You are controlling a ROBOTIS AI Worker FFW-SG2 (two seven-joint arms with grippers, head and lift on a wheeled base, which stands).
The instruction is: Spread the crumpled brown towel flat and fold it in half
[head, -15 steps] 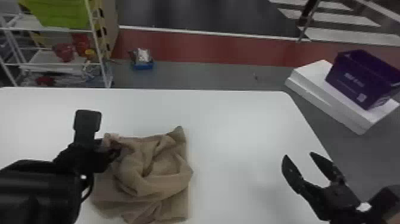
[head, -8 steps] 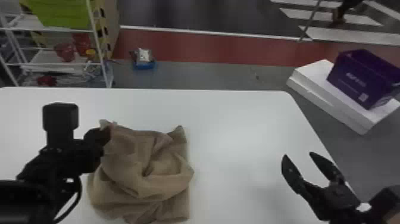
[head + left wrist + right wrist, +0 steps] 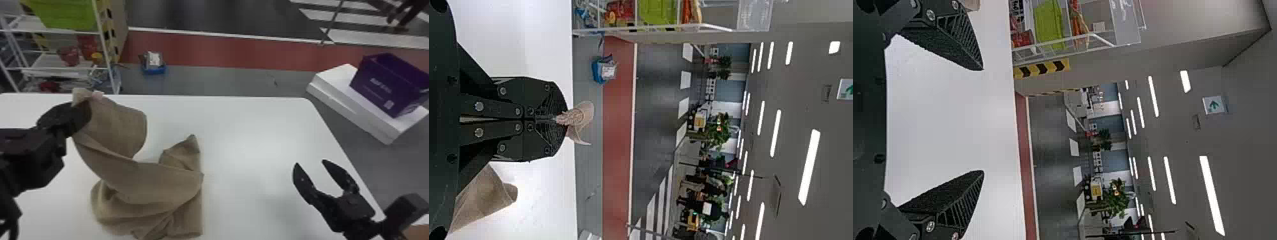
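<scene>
L fingers [image 3: 82,112] pinch brn towel [image 3: 583,114], bit poking out; white tbl [image 3: 539,40] behind.

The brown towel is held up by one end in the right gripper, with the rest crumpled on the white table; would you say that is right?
Not quite: in the head view, the left gripper holds up one end of the brown towel; the rest is crumpled on the white table.

Pale print [image 3: 380,85] crosses the side of the purple box [image 3: 367,74], its small lines too blurred to read; a small, square, whitish label [image 3: 388,104] is near the lower edge of that side. A white sign [image 3: 1207,108] by the ceiling bears a green arrow. Black chevrons mark a yellow strip [image 3: 1034,70] on the wall [image 3: 1083,65].
</scene>
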